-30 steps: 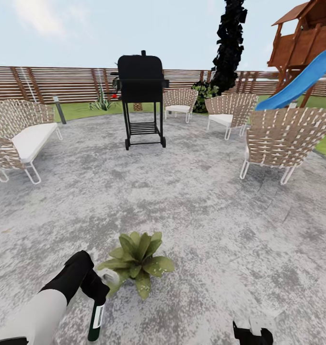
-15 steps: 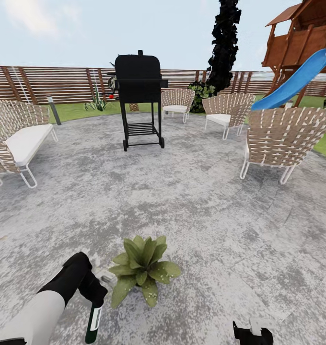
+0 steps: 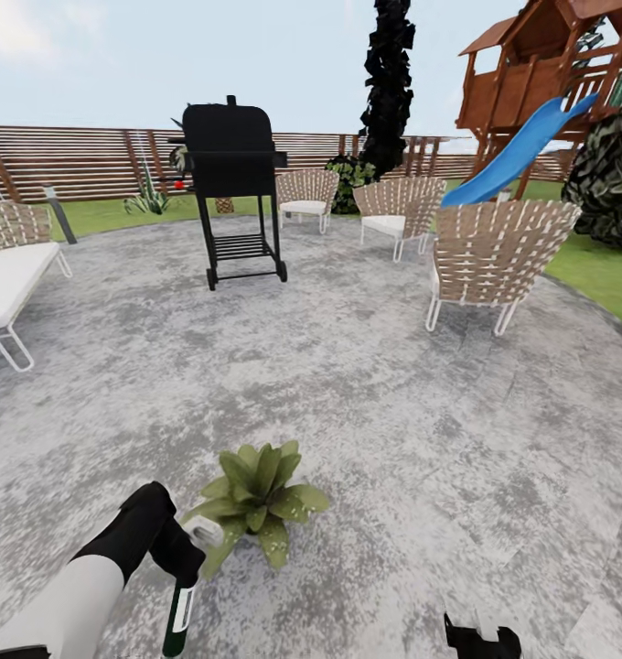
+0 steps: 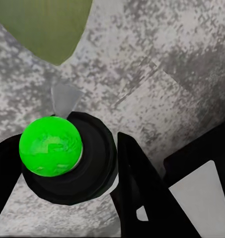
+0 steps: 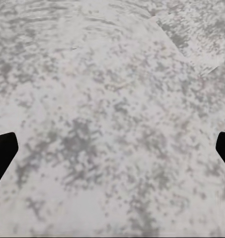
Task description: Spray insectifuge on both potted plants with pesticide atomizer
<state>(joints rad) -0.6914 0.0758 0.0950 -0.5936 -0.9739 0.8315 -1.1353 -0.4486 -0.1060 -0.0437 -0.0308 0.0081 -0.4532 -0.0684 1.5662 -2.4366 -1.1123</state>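
White unreadable label on pesticide atomizer, left hand gripping.

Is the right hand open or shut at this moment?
Open. In the right wrist view the two dark fingertips sit far apart at opposite edges, with bare grey patio between them and nothing held.

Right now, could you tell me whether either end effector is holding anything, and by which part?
The left end effector holds the pesticide atomizer near its top, just under the black head, with the bottle hanging down. The right end effector is open over the bare patio, holding nothing.
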